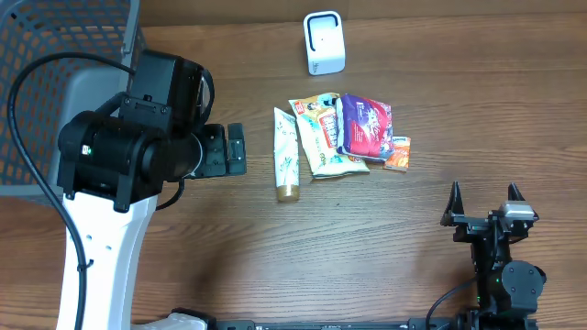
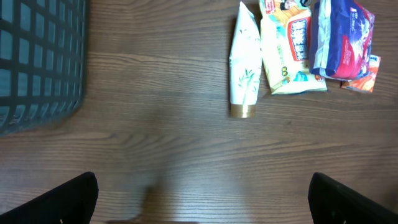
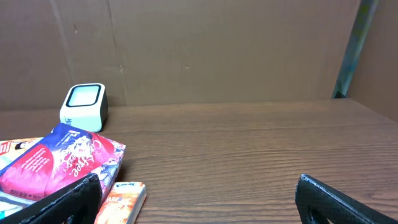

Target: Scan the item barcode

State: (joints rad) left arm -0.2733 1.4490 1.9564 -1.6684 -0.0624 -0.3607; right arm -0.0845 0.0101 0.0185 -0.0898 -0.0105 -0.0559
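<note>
Both tools were spread wide with nothing in either. The left gripper [image 1: 229, 151] hovered over bare table [image 1: 275, 266] just left of the tube [image 1: 287, 154]. The right gripper [image 1: 484, 197] sat well apart at the near right, looking toward the scanner [image 1: 324, 42].

Items were in one cluster mid-table, on the near side of the scanner and apart from it. The tube lay lengthwise with its gold cap toward the near edge. A snack packet [image 1: 323, 137] was just beside it — couldn't tell if they touched. A purple pouch [image 1: 364, 126] lay on top of the packet, and an orange sachet [image 1: 397, 153] poked out at the pouch's corner.

My read: the step in hand was the pick, not yet begun, and the tube was the obvious candidate for the left arm.
- Shift right until the tube is centred between the fingers.
- Set the jaws across the tube's narrow width, on the soft body rather than the cap.
- Keep the far finger from snagging the packet edge.
- Lift straight up before any swing.
- No barcode showed on the upward face, so expect a wrist roll to find it.
- Hold that face square to the scanner's window, close and steady.

Containers: one mesh basket [image 1: 55, 82] at the far left. No item showed in the part I could see — the left arm hid the rest of it.
</note>
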